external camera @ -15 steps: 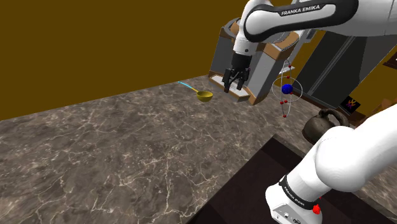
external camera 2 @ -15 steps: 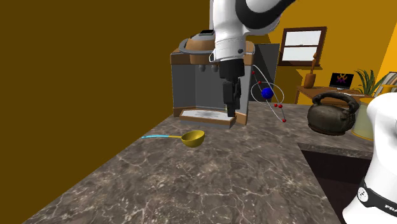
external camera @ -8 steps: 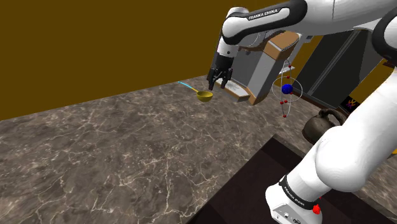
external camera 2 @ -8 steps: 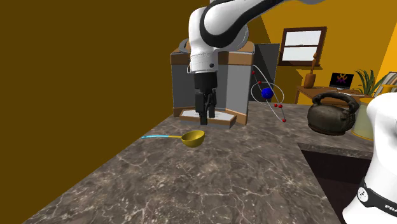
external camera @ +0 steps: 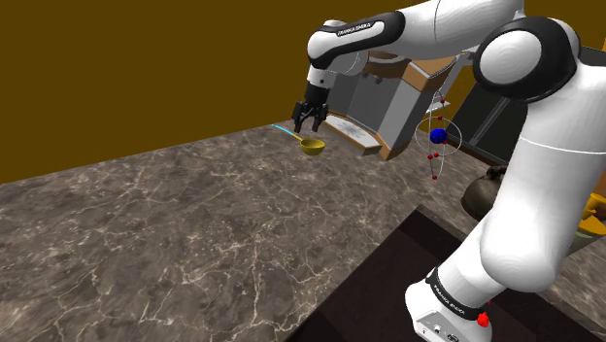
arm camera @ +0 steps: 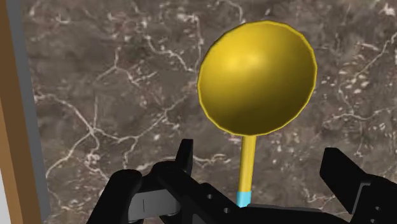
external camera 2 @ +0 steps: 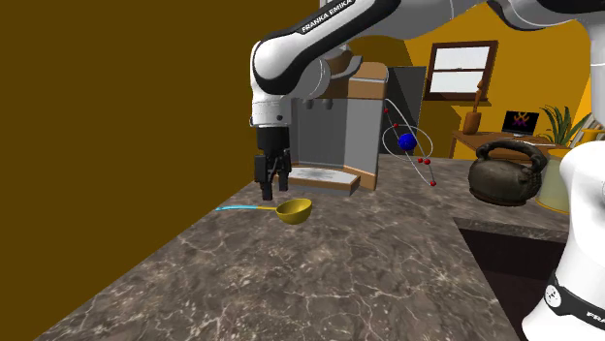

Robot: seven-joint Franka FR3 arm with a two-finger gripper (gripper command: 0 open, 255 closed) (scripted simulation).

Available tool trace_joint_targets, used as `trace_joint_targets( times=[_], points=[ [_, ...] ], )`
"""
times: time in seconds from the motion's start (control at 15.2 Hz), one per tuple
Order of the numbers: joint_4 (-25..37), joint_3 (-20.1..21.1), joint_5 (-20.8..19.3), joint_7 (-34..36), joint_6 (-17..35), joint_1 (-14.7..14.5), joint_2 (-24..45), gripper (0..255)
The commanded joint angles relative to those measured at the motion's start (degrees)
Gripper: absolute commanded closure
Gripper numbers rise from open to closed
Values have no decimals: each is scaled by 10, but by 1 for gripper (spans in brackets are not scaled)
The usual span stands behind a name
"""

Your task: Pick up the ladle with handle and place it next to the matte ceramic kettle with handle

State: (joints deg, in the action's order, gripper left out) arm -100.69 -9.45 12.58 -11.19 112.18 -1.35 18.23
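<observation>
A ladle with a yellow bowl and a thin light-blue handle lies on the dark marble counter, near the wall. In the second exterior view the ladle has its handle pointing to that view's left. My black gripper hangs open just above it, apart from it, over the join of bowl and handle. In the wrist view the ladle bowl lies ahead of the gripper, and its yellow neck runs between the spread fingers without touching them. A dark kettle with a bail handle stands far off at the counter's other side.
A grey and brown coffee machine stands against the wall right behind the gripper. A blue ball with rings floats between the machine and the kettle. My white arm fills the shoulder view's lower right.
The arm has swung from in front of the coffee machine towards the shoulder view's left and come down over the ladle. The fingers stay open and the ladle has not moved.
</observation>
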Motion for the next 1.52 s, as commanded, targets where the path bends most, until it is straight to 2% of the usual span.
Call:
trace_joint_targets(
  times=[0.0, 0.53, 0.99, 1.06, 1.45],
  points=[
    [33, 4, 12, -10, 1, 5, 33, 0],
    [-1, 9, 19, -15, 52, 1, 50, 0],
    [-1, 9, 19, -15, 52, 1, 50, 0],
    [-1, 9, 19, -15, 52, 1, 50, 255],
    [-1, 9, 19, -15, 52, 1, 50, 255]
  ],
)
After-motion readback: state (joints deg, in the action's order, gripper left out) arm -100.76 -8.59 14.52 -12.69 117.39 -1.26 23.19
